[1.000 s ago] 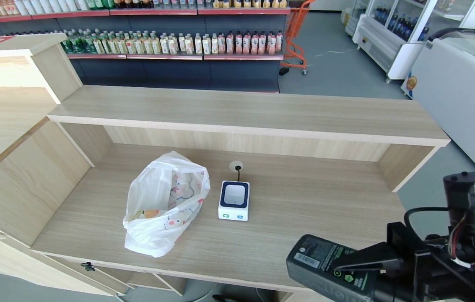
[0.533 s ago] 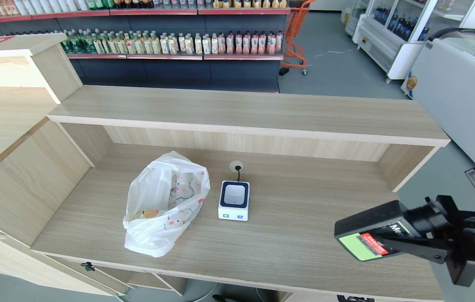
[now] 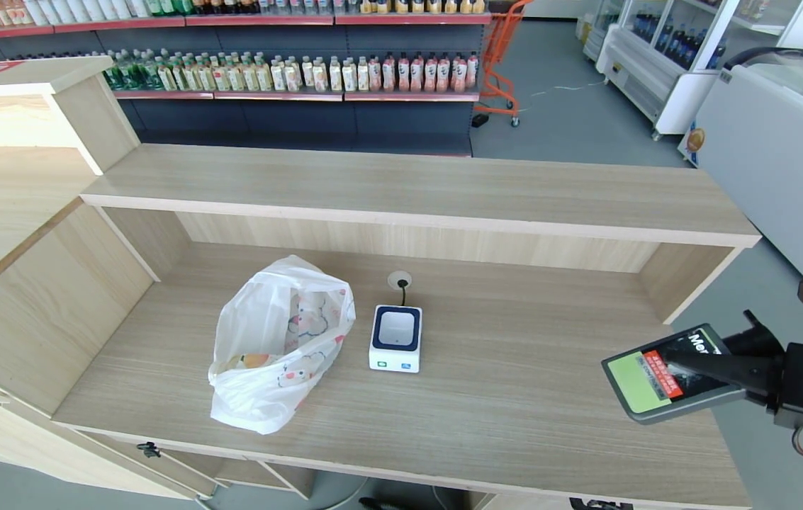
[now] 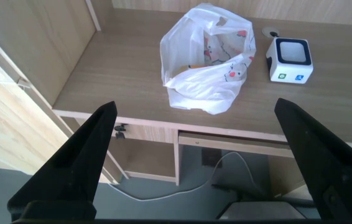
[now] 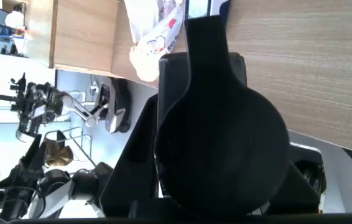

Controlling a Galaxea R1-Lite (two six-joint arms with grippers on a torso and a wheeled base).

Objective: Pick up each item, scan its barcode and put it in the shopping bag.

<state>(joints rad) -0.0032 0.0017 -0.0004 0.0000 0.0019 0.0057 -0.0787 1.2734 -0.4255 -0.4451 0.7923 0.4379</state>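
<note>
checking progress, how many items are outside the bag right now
1: the dark package in the right gripper, by the counter's right end. The shopping bag may hide others inside.

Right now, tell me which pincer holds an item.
The right pincer, shut on the dark flat pack with the green-and-red label; the left pincer hangs open and empty.

Black pack point(image 3: 646, 382) aloft, tilted; white bag point(image 3: 281, 340) open
</note>
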